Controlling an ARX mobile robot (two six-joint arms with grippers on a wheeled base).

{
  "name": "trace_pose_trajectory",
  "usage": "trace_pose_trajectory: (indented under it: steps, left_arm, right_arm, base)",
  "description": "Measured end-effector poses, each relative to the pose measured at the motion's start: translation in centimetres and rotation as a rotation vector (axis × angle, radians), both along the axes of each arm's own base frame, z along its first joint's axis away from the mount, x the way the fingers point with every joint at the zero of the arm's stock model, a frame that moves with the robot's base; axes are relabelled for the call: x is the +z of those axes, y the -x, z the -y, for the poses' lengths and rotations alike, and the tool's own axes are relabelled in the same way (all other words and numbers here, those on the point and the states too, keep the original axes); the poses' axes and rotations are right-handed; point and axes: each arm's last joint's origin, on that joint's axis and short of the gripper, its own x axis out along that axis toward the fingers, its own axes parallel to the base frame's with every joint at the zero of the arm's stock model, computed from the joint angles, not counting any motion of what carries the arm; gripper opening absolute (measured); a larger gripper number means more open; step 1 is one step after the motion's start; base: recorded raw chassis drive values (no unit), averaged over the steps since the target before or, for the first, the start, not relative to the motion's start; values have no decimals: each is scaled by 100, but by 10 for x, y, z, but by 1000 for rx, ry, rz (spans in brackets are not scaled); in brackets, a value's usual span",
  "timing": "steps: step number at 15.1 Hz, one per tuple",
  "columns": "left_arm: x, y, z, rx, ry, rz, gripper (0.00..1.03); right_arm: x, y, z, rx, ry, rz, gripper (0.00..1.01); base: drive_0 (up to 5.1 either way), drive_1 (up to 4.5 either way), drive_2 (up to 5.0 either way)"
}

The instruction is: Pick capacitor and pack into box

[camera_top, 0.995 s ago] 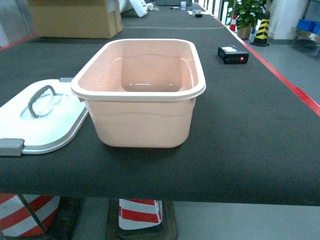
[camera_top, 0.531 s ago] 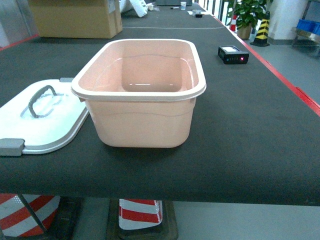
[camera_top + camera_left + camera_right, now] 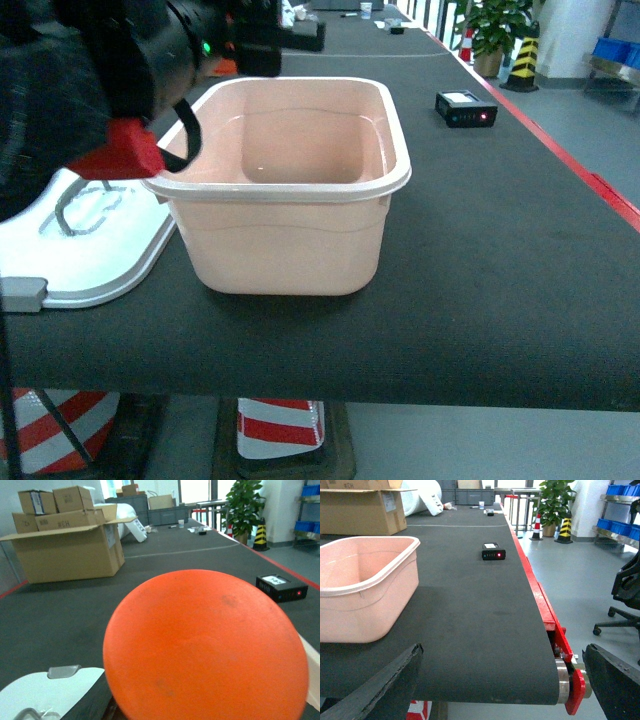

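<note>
The pale peach-pink box [image 3: 290, 250] stands open on the black belt, and nothing shows inside it. Its white lid [image 3: 100, 250] with grey handle lies flat to its left. My left gripper [image 3: 125, 140] hangs over the box's left rim, holding the capacitor [image 3: 120, 152], an orange-red disc. In the left wrist view the capacitor [image 3: 205, 650] fills the lower middle and right of the frame and hides the jaws; the lid [image 3: 45, 695] shows below left. My right gripper [image 3: 502, 652] is open and empty over the belt's near edge, right of the box [image 3: 360, 610].
A black device with a red light [image 3: 466, 108] sits on the belt behind the box on the right. A brown cardboard carton [image 3: 70, 545] stands far back left. The belt's red edge [image 3: 600, 190] runs along the right. Striped cones [image 3: 280, 425] stand under the table.
My left arm has come into the head view from the upper left, carrying the capacitor, and now covers the carton and part of the lid. The box and lid have not moved.
</note>
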Motion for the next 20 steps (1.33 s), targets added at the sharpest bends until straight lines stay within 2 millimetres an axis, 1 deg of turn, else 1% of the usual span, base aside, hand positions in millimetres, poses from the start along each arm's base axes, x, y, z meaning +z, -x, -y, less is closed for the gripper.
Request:
trace_pose_trajectory:
  steps: [1, 2, 3, 5, 6, 7, 8, 9, 10, 12, 13, 16, 17, 18, 19, 20]
  left_arm:
    - [-16, -14, 4, 1, -2, -17, 44]
    - [-27, -20, 6, 0, 4, -40, 55]
    - [-29, -20, 6, 0, 9, -45, 66]
    - [-21, -22, 5, 3, 24, -18, 90]
    - [-22, -22, 5, 2, 24, -20, 100]
    - [-22, -22, 5, 2, 25, -21, 97]
    - [-22, -22, 5, 2, 26, -20, 98]
    - [-22, -17, 0, 57, 26, -31, 98]
    - [-26, -1, -15, 103, 23, -54, 98]
    - [-24, 15, -35, 163, 27, -52, 98]
    - [-23, 18, -43, 184, 30, -52, 98]
    - [-7, 30, -76, 266, 63, -8, 98]
    - [-3, 33, -84, 283, 68, 1, 98]
    - [3, 38, -100, 328, 77, 25, 98]
    - [5, 45, -124, 391, 80, 43, 98]
    - [-6, 45, -144, 425, 66, 21, 98]
  right_arm:
    - [0, 0, 0, 0, 0, 0, 98]
    - [0, 0, 0, 0, 0, 0, 98]
    - [0, 0, 0, 0, 0, 0, 98]
    - [0, 0, 0, 0, 0, 0, 98]
    - [0, 0, 0, 0, 0, 0, 98]
    - [0, 0, 0, 0, 0, 0, 98]
    - [0, 0, 0, 0, 0, 0, 98]
    - [0, 0, 0, 0, 0, 0, 98]
    - [0, 0, 0, 0, 0, 0, 98]
    - [0, 0, 0, 0, 0, -1, 98]
    - [0, 0, 0, 0, 0, 0, 98]
    - [0, 0, 0, 0, 0, 0, 98]
    - [0, 0, 0, 0, 0, 0, 98]
    - [0, 0, 0, 0, 0, 0, 98]
    - [0, 0, 0, 0, 0, 0, 98]
    - [0, 0, 0, 0, 0, 1, 98]
  base:
    - [0, 0, 0]
    - [0, 0, 0]
    - [0, 0, 0]
    - [0, 0, 0]
    - [0, 0, 0]
    - [0, 0, 0]
    - [0, 0, 0]
    - [0, 0, 0]
    - [0, 0, 0]
    - [0, 0, 0]
    - [0, 0, 0]
    - [0, 0, 0]
    - [0, 0, 0]
    - [0, 0, 0]
    - [0, 0, 0]
    - [0, 0, 0]
